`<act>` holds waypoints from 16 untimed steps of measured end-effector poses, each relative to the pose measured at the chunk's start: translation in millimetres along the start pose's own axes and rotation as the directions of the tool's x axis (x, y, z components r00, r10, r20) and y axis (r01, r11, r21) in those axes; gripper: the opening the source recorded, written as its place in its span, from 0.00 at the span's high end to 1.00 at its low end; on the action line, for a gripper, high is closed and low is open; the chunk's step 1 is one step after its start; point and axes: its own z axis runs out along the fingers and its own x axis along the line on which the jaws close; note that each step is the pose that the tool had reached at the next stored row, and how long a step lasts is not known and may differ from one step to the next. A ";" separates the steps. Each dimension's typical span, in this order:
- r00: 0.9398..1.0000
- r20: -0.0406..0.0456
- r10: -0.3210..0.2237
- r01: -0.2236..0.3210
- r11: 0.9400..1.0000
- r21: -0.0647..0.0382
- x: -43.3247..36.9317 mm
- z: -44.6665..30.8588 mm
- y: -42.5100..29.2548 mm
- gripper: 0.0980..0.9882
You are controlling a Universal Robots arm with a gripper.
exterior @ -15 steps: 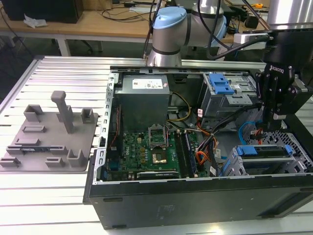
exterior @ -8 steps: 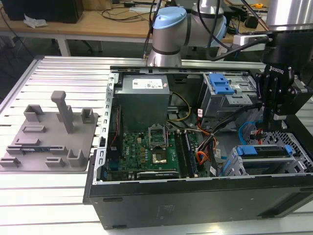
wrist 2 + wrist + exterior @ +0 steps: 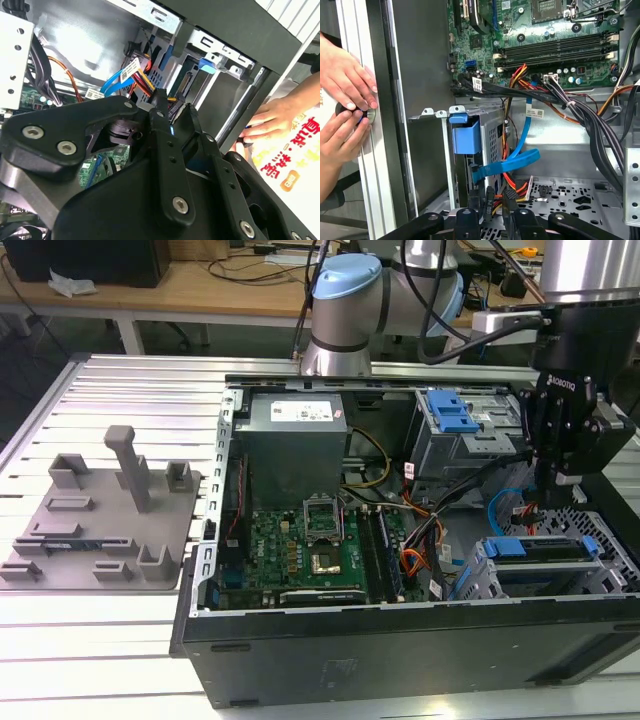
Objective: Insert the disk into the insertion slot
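Exterior view, clock positions taken from the middle of the open black computer case [image 3: 400,650].

- Nearest: the case's dark front wall, standing on the ribbed aluminium worktop [image 3: 150,390].
- 4 o'clock, just inside that wall: boxy grey sheet-metal insertion slot [image 3: 478,575]. The flat silver disk in its bright blue plastic carrier [image 3: 530,548] lies in it, with the blue strip along the cage's top edge.
- 3 o'clock, just above the slot: black gripper [image 3: 553,483] hanging tips-down, apart from the disk. In both wrist views [image 3: 172,102] [image 3: 497,197] its fingers [image 3: 162,150] stand only slightly parted, with nothing between them; coloured cables lie beyond.
- Centre: green motherboard [image 3: 310,550].
- 9 o'clock, outside the case: grey plastic fixture plate with upright posts [image 3: 100,520].
- 11 o'clock: grey box-shaped power supply [image 3: 295,435].
- 1 o'clock: taller silver drive cage [image 3: 440,455] bearing a ribbed blue clip [image 3: 450,412].
- 12 o'clock, farthest: silver-and-blue robot arm [image 3: 345,300].
- First wrist view: a person's hands [image 3: 345,95] rest on the worktop's rail beside the case wall.
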 end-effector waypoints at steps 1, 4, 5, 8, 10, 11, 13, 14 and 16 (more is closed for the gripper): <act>1.000 0.000 -0.001 0.001 1.000 0.004 -0.1 0.1 0.1 0.75; 1.000 0.000 -0.001 0.001 1.000 0.005 -0.2 0.1 0.3 0.75; 1.000 0.000 -0.001 0.001 1.000 0.005 -0.2 0.2 0.4 0.75; 1.000 0.000 -0.001 0.001 1.000 0.005 -0.2 0.2 0.4 0.84; 1.000 0.000 -0.001 0.001 1.000 0.005 -0.2 0.1 0.4 0.92; 1.000 0.000 -0.001 0.001 1.000 0.005 -0.2 0.1 0.4 0.93; 1.000 0.000 -0.001 0.001 1.000 0.005 -0.2 0.2 0.3 0.93; 1.000 0.000 -0.001 0.001 1.000 0.005 -0.2 0.1 0.4 0.93; 1.000 0.004 -0.004 0.004 1.000 -0.003 0.5 0.3 -4.8 0.93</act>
